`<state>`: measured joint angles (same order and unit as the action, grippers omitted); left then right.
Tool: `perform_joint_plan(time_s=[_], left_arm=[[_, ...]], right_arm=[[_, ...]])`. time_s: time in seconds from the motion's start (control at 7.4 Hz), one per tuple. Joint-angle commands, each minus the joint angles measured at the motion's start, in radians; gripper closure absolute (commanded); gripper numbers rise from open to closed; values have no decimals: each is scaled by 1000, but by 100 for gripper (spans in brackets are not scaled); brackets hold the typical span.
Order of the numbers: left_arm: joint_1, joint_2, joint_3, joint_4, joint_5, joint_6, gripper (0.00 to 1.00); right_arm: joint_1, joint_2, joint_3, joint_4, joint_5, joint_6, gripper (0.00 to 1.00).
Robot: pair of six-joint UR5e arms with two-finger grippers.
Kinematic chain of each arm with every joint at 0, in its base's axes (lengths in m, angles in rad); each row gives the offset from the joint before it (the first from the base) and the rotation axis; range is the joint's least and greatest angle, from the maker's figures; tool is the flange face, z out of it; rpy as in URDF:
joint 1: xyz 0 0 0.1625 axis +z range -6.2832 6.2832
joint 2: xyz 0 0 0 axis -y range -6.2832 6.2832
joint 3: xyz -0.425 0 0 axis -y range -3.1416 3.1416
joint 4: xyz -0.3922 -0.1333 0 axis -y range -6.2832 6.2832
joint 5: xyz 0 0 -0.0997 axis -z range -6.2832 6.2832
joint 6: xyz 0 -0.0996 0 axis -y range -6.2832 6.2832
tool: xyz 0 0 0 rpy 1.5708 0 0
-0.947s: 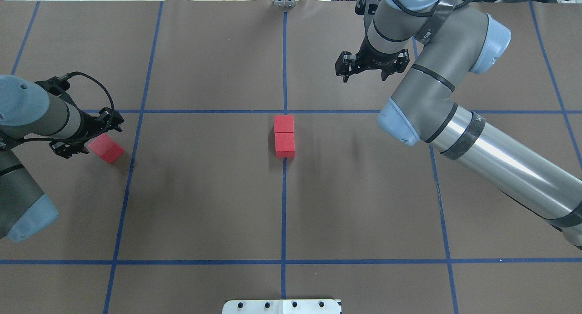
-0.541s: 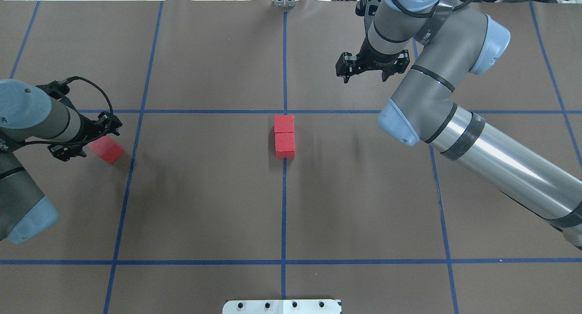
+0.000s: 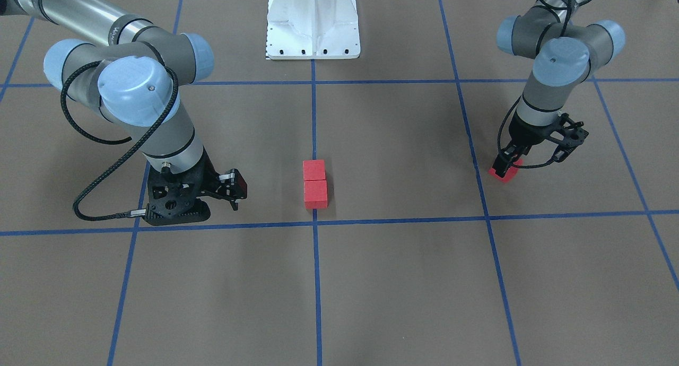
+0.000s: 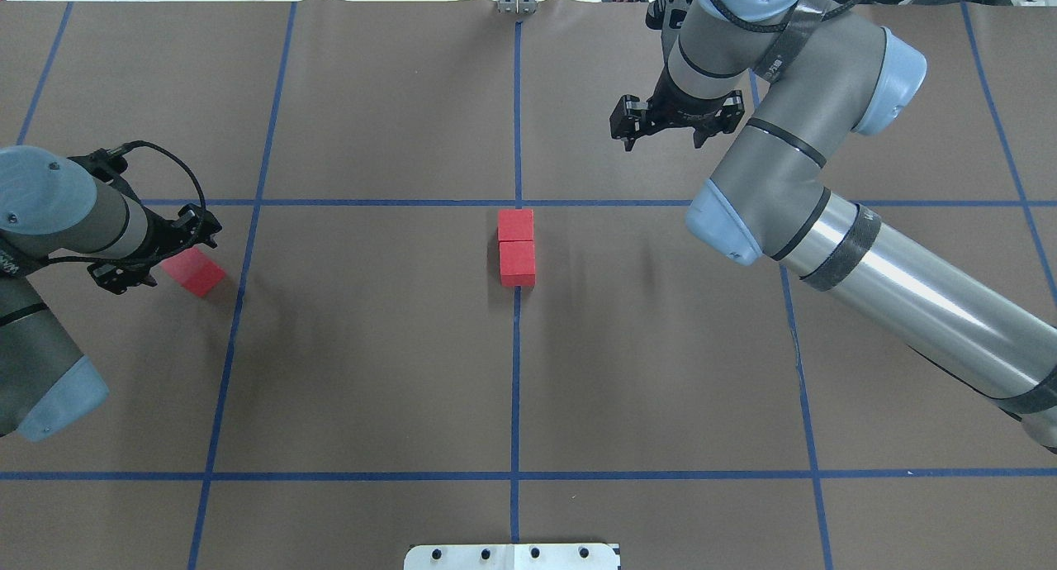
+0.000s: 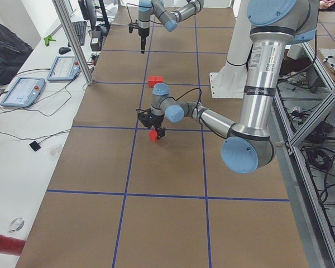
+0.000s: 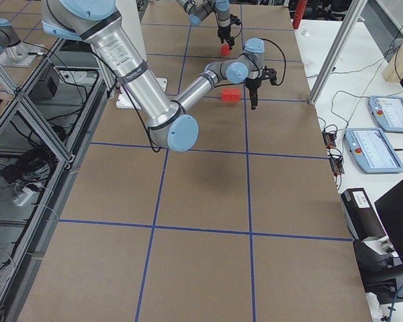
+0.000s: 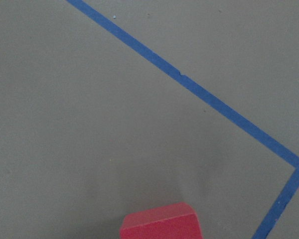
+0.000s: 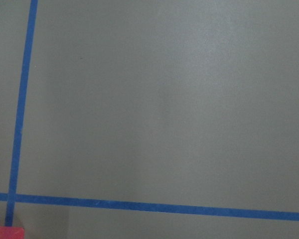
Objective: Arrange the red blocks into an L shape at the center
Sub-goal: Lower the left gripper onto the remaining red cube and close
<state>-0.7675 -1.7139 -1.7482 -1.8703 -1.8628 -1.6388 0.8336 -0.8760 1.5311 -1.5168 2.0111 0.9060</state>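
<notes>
Nudges the left claw (image 3: 528, 163) only slightly since a moment ago, holds it spread and empty with the third red block (image 3: 504, 173) at one fingertip, keeps the right claw (image 4: 665, 132) spread and empty too, finds two red blocks (image 4: 517, 248) touching beside the center (image 4: 518, 202), far from either claw, and leaves the L's foot unlaid across open bench (image 4: 372, 347).

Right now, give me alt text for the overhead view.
Two red blocks sit touching in a line just below the center tape crossing. A third red block lies far left by the left arm's open tool; the right arm's open tool hangs empty at upper right.
</notes>
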Motion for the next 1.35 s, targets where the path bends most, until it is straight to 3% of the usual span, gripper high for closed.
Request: perform_joint_plan(time_s=[0.0, 0.54, 0.68, 0.81, 0.95, 1.22], left_arm=[[1, -6, 27, -3, 0, 1, 0], [1, -13, 48, -7, 26, -3, 3], [1, -18, 52, -7, 46, -12, 27], [1, -21, 52, -7, 60, -15, 66], [-1, -24, 53, -7, 60, -38, 97], [-3, -29, 21, 12, 56, -49, 100]], right_arm=[[1, -26, 0, 46, 0, 1, 1], [1, -26, 1, 46, 0, 1, 1], [1, -28, 1, 46, 0, 1, 1], [1, -29, 1, 46, 0, 1, 1], [1, -29, 1, 46, 0, 1, 1], [1, -29, 6, 46, 0, 1, 1]])
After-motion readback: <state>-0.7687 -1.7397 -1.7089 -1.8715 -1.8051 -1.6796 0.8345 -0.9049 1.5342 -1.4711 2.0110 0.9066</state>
